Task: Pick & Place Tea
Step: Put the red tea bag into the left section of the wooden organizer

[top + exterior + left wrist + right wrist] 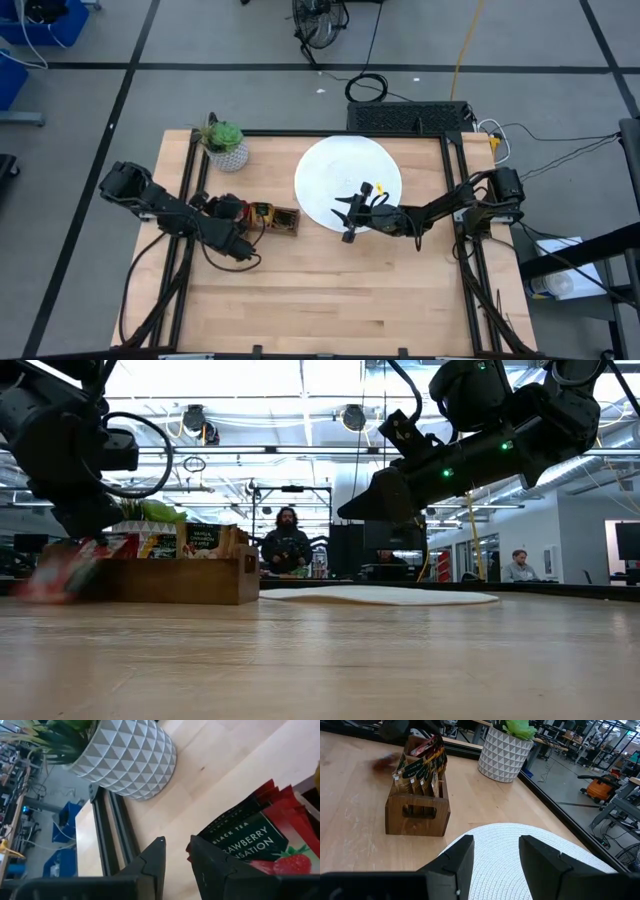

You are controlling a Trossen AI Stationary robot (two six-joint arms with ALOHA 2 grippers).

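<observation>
The left arm is stretched low from the bench's left edge toward its middle, its gripper (243,250) held with jaws parted. The right arm is extended leftward, its gripper (343,217) raised, jaws spread.

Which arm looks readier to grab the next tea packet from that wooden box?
Probably the left. The left gripper sits at the wooden tray, with red tea sachets beside its fingers. The right gripper hovers open over the white disc.
</observation>
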